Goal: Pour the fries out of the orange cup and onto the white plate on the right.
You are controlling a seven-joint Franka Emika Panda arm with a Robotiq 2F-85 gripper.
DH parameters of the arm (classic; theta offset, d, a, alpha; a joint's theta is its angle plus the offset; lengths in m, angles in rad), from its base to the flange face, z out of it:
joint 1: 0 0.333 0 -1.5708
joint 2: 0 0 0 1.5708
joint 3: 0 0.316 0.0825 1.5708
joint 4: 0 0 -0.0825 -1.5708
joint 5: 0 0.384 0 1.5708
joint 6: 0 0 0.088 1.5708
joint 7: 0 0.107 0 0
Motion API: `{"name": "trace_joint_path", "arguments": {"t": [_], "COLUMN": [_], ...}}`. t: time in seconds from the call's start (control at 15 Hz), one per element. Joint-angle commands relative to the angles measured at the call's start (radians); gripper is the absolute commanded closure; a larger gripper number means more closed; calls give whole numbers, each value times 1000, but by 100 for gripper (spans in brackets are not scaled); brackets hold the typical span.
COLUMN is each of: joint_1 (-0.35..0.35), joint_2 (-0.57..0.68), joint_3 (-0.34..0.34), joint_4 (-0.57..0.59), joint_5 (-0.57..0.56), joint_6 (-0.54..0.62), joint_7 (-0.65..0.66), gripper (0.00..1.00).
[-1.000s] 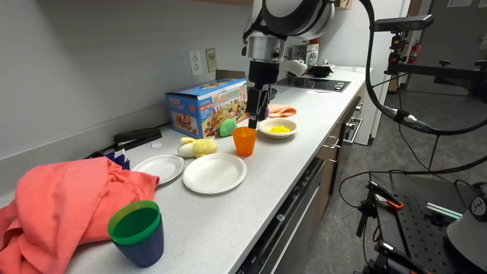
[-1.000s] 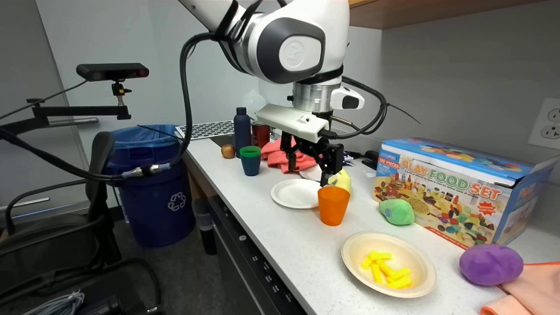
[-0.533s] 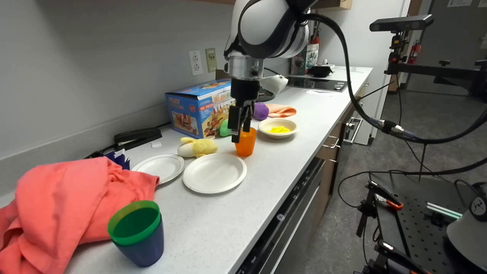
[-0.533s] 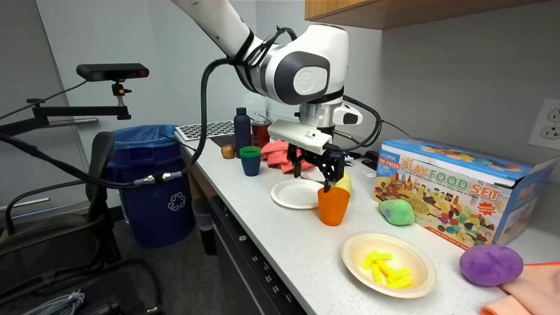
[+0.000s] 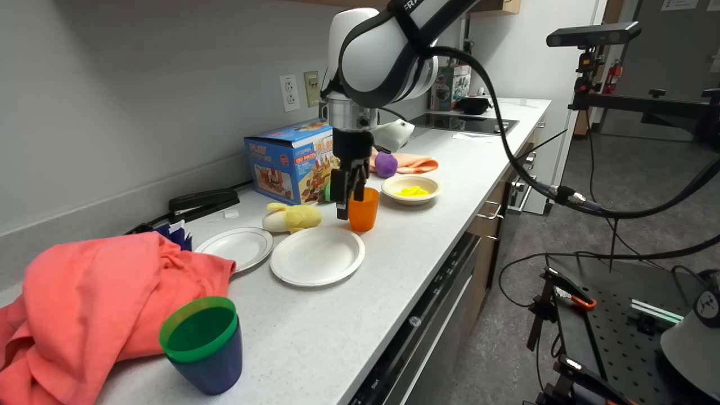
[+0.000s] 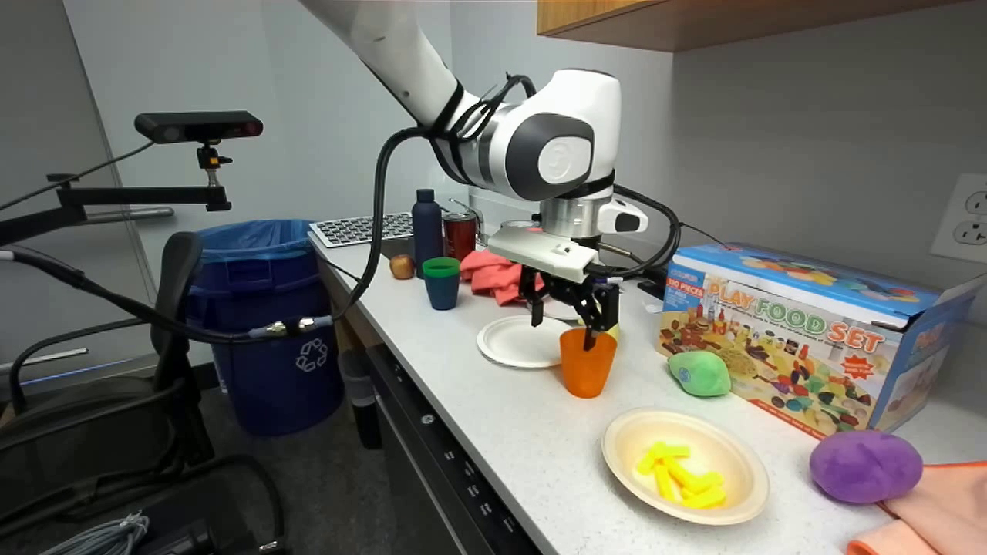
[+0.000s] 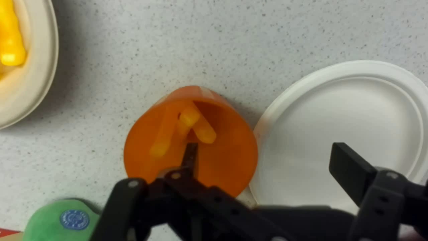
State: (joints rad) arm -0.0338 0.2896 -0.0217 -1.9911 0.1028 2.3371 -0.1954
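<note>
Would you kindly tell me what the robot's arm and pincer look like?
The arm is white and rounded, with a dark grey cover, black straps, a silver collar and a thick black cable. Its black pincer has two angular fingers.

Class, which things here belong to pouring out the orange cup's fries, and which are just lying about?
Job:
orange cup
cup's fries
plate beside the cup

Lying about:
bowl
bowl's fries
box
purple toy
green toy
banana
red cloth
peach cloth
green cup
other plate
bottle

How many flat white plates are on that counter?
2: one plate beside the orange cup, another plate partly hidden by the coral cloth, which may cover more.
</note>
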Motion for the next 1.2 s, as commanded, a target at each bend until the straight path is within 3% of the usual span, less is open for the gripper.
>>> {"name": "trace_joint_path", "arguments": {"t": [0.0,0.07,0.13,0.73,0.8,1.13], "joint_1": [-8,-10,-11,-14,-15,-19], "joint_2": [27,21,13,-26,-27,-34], "joint_3": [13,17,20,9,6,-4], "joint_4": [31,28,26,27,26,26], "joint_5": [-7,1,7,-19,-23,-45], "joint_6": [-9,-13,-15,-23,-27,-29], "joint_7": [11,4,0,13,15,20], "gripper": [0,25,26,95,100,99]}}
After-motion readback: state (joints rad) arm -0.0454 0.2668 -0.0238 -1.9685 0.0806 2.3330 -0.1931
